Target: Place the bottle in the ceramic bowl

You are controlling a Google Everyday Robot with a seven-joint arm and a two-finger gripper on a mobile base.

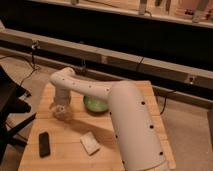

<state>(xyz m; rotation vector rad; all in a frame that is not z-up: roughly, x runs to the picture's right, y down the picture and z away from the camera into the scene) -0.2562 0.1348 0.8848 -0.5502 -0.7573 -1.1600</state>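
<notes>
The green ceramic bowl (95, 104) sits on the wooden table (65, 132) near its far middle, partly hidden behind my white arm (132, 125). My gripper (60, 112) hangs low over the table, just left of the bowl and apart from it. A pale rounded shape shows at the gripper's end; I cannot tell whether it is the bottle or part of the gripper. No bottle shows anywhere else on the table.
A pale flat rectangular block (90, 143) lies at the table's front middle. A flat black object (44, 144) lies at the front left. A dark chair (10, 107) stands left of the table. A low wall with cables runs behind.
</notes>
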